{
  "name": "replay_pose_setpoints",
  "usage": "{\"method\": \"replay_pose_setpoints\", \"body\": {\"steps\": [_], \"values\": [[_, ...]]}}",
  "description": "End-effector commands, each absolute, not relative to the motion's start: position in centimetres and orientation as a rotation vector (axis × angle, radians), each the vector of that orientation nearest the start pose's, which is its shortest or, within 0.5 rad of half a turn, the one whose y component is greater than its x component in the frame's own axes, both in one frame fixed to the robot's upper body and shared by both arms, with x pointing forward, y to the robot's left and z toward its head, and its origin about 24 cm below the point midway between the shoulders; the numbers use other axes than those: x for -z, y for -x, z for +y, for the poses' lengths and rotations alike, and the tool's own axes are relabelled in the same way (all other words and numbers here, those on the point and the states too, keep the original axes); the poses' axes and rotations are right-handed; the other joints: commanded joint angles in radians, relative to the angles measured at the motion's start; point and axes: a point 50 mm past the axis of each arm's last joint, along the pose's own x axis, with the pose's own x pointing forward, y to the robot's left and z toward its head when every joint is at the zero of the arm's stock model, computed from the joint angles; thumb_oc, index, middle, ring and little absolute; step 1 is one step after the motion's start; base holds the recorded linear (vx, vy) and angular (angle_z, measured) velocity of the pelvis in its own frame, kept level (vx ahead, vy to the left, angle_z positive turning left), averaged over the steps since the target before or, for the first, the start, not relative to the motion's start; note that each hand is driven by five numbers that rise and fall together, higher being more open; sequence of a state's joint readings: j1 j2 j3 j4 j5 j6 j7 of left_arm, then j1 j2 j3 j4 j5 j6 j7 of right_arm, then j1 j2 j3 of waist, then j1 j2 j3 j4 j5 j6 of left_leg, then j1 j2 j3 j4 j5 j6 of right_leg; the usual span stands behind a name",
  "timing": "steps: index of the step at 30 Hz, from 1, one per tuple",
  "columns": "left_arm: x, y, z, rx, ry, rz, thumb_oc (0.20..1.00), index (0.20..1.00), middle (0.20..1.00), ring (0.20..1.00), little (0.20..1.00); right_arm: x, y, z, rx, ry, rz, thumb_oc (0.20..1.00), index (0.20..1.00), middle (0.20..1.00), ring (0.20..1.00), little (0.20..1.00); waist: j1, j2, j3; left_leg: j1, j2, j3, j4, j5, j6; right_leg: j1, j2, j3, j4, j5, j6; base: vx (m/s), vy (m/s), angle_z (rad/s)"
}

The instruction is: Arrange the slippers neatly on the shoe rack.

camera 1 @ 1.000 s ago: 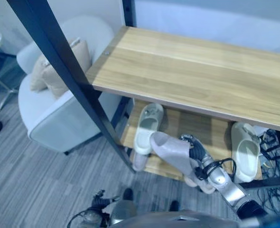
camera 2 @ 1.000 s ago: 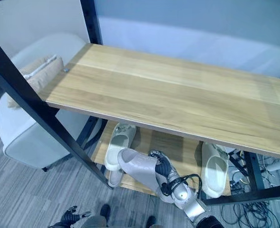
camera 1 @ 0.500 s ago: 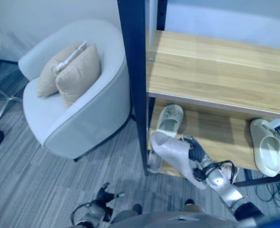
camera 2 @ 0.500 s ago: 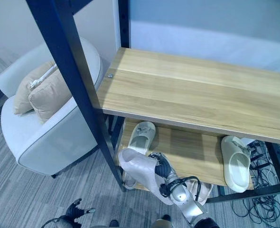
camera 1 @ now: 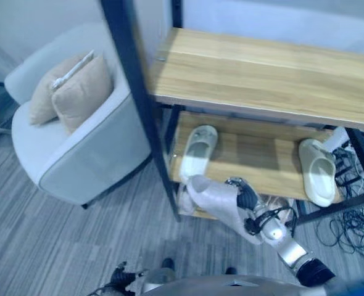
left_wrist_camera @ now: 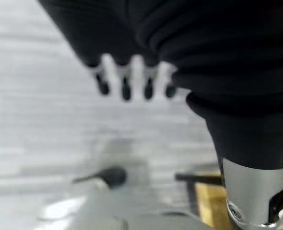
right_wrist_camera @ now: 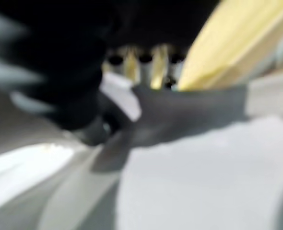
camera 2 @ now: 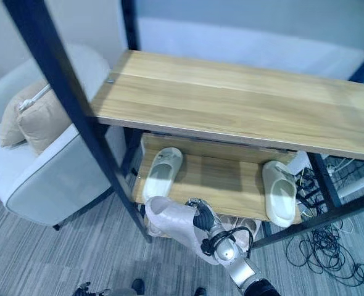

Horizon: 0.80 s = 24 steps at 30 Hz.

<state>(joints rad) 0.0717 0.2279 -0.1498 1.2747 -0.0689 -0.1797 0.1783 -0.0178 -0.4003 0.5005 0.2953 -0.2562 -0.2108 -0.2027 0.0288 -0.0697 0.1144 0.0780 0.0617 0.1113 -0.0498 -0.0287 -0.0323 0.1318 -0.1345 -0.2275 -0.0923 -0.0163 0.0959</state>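
Left hand (left_wrist_camera: 132, 86): down low over the grey floor (camera 1: 58, 240), fingers loose, holding nothing.
Right hand (camera 1: 247, 200): fingers curled round a grey slipper (camera 1: 219, 203), in front of the shoe rack (camera 1: 262, 74).
Lower shelf (camera 1: 256, 157): one pale slipper (camera 1: 197, 151) at the left, another pale slipper (camera 1: 316, 172) at the right, well apart.
Beside the rack: a grey armchair (camera 1: 89, 160) with cushions (camera 1: 71, 86).

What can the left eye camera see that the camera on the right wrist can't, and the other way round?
The left eye view takes in the wider room: the armchair with its cushions, the shoe rack, and on its lower shelf a left slipper and a right slipper. The right wrist view gives the close-up: dark fingertips at the held shoe's edge. Both show the right robot hand gripping the grey slipper beside a wooden shelf.
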Motion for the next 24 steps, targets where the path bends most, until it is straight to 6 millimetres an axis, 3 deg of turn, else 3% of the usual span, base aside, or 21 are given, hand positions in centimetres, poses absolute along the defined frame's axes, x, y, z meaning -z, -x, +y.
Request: {"method": "replay_pose_setpoints", "body": {"steps": [1,5,13,19,24], "values": [[16.2,-8.2,23.4,-0.193,-0.336,1.129,1.0,1.0,1.0,1.0,1.0,0.2,-22.5,-12.3,-0.375,0.673,-0.097,0.2,0.2,0.2,0.2,0.2,-0.002,-0.021,-0.055,-0.044,-0.023,0.003,0.124,-0.093,0.033,-0.059,-0.046,0.035,0.161,-0.018,0.042,-0.02,-0.044,-0.03],[16.4,-8.1,22.4,-0.167,-0.333,1.132,1.0,1.0,1.0,1.0,1.0,0.7,-21.6,-12.6,-0.365,0.665,-0.076,0.2,0.2,0.2,0.2,0.2,-0.023,-0.02,-0.056,-0.027,-0.004,0.014,0.109,-0.08,0.023,-0.059,-0.036,0.043,0.148,-0.017,0.039,-0.04,-0.055,-0.06],[16.2,-8.4,22.9,-0.189,-0.322,1.115,1.0,1.0,1.0,1.0,1.0,3.1,-18.9,-13.8,-0.43,0.73,0.039,0.2,0.2,0.2,0.2,0.2,-0.047,-0.02,-0.039,-0.035,-0.003,0.008,0.174,-0.112,0.019,-0.08,-0.033,0.056,0.224,-0.05,0.033,0.0,-0.007,-0.04],[15.0,-11.3,24.1,-0.28,-0.277,0.985,1.0,1.0,1.0,1.0,1.0,4.0,-18.2,-15.4,-0.408,0.784,0.089,0.2,0.2,0.2,0.2,0.2,-0.059,-0.026,0.01,-0.108,0.006,0.006,0.306,-0.147,0.02,-0.146,-0.048,0.067,0.325,-0.071,0.026,-0.05,-0.01,0.01],[13.4,-14.2,25.9,-0.37,-0.233,0.869,1.0,1.0,1.0,1.0,1.0,5.1,-18.1,-16.9,-0.429,0.856,0.158,0.2,0.2,0.2,0.2,0.2,-0.071,-0.029,0.057,-0.249,0.035,-0.005,0.52,-0.227,0.034,-0.276,-0.064,0.085,0.519,-0.132,0.008,-0.1,0.022,0.02]]}}
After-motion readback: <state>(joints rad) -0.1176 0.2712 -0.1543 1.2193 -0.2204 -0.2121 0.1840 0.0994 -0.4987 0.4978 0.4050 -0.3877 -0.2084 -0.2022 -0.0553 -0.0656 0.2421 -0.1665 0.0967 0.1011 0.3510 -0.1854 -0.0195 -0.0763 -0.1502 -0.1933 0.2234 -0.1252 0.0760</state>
